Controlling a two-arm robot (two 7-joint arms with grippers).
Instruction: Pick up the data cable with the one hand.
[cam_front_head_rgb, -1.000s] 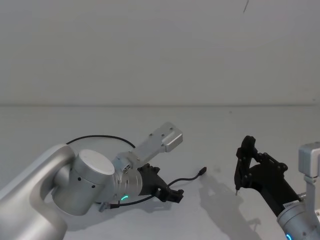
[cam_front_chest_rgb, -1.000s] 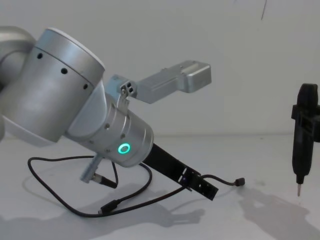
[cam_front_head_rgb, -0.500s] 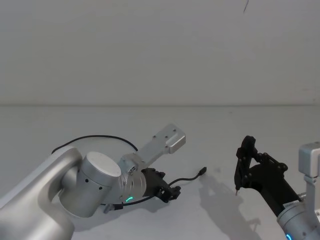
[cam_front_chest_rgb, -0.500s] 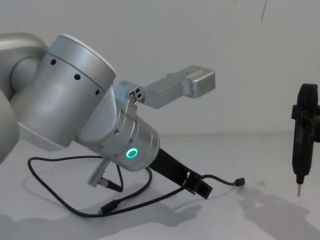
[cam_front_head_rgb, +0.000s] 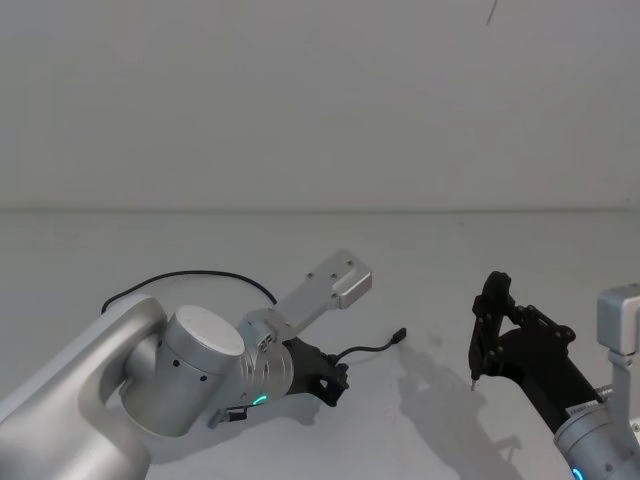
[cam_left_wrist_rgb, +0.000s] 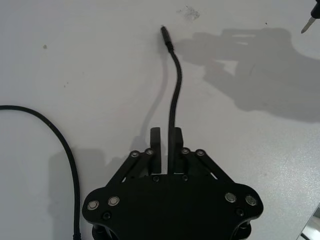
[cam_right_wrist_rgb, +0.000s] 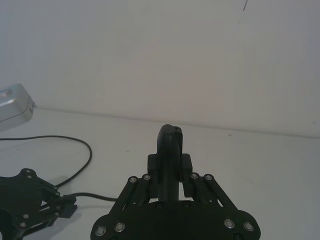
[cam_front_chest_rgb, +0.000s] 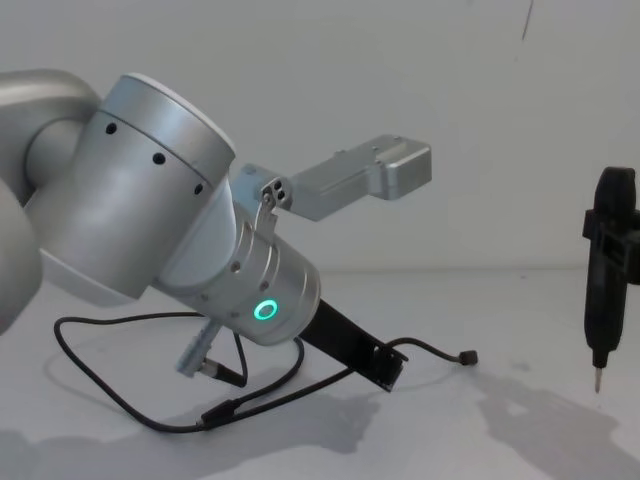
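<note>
The data cable (cam_front_head_rgb: 365, 351) is a thin black cord on the white table. Its slim plug (cam_left_wrist_rgb: 164, 33) points away from my left gripper (cam_left_wrist_rgb: 165, 137). That gripper is closing around the cord a short way behind the plug, low over the table at centre-left (cam_front_head_rgb: 335, 382). From the chest view, the gripper (cam_front_chest_rgb: 390, 368) is closing around the cord (cam_front_chest_rgb: 430, 349), and the free end arches up toward its plug (cam_front_chest_rgb: 465, 357). The cord's other part loops back under the left arm (cam_front_chest_rgb: 100, 322). At the right, my right gripper (cam_front_head_rgb: 500, 325) stays still, shut on a black pen-like tool (cam_right_wrist_rgb: 170, 150).
The pen-like tool's metal tip (cam_front_chest_rgb: 597, 380) hangs just above the table at the right. A short black lead with a silver connector (cam_front_chest_rgb: 203, 360) dangles under my left wrist. A silver bracket (cam_front_head_rgb: 335, 280) juts from that wrist. The white table (cam_front_head_rgb: 440, 250) meets a white wall behind.
My left gripper has been closing around the cable and its wrist has shifted slightly to the right. The plug end has moved leftward and risen a little. The right arm has not moved.
</note>
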